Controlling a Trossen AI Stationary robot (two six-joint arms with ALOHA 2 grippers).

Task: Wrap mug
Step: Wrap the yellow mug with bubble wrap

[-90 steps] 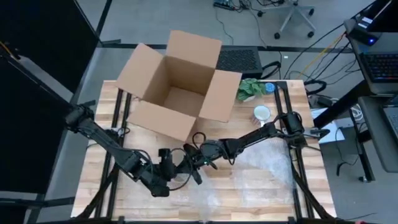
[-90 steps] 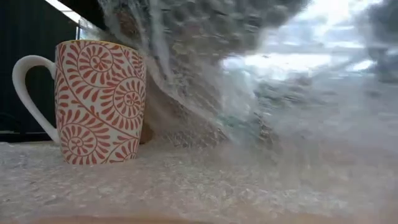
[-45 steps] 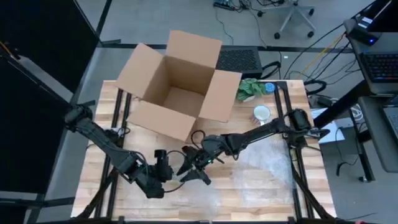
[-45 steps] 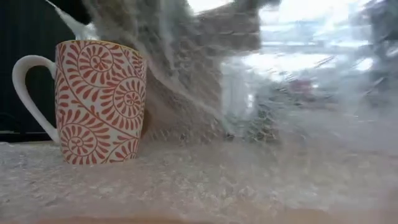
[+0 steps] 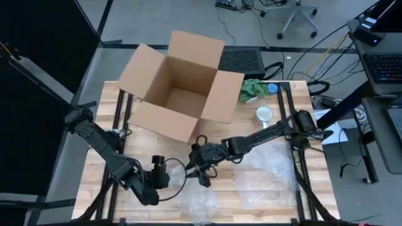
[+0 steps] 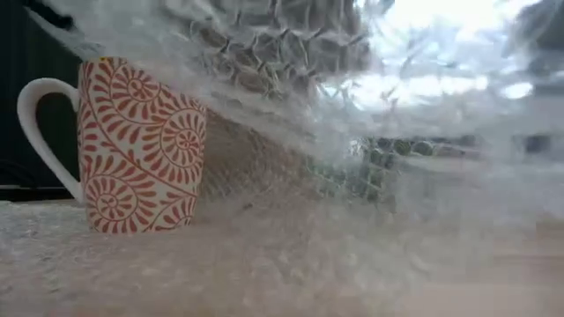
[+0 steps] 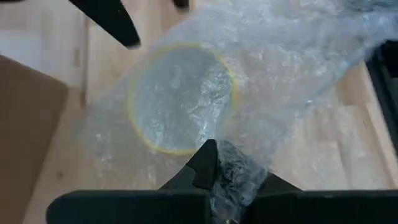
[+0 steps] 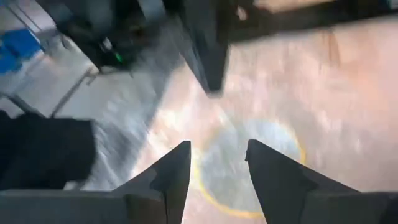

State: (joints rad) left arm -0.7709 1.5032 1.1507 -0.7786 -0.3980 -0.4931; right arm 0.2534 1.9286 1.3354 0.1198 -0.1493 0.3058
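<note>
The mug (image 6: pixel 141 150), white with an orange leaf pattern and a yellow rim, stands upright on clear bubble wrap (image 5: pixel 264 179). A flap of the wrap (image 6: pixel 291 79) slopes over the mug's top. Through the wrap the mug's rim (image 7: pixel 180 99) shows in the left wrist view. My left gripper (image 5: pixel 168 172) is on the mug's left, near the table's front, shut on the wrap. My right gripper (image 5: pixel 202 171) hovers open over the mug, its fingers (image 8: pixel 177 171) on either side of the rim (image 8: pixel 297 144). My left gripper pinches a bunched piece of the bubble wrap (image 7: pixel 231 169) between its two fingers. The fingers come from the table's left, slanting down. From the pinch the wrap runs up and over the mug's mouth, stretched across it. My right gripper: I cannot tell whether it touches the wrap.
An open cardboard box (image 5: pixel 182 88) fills the far left and middle of the table. A plain white mug (image 5: pixel 264 115) and a green leafy thing (image 5: pixel 253 89) sit at the far right. Black rails (image 5: pixel 295 169) run along the table's sides.
My left gripper has pulled back toward the table's near left, drawing the bubble wrap with it. The flap, which stood raised beside the mug, now lies slanted over the mug's top. The mug has stayed in place.
</note>
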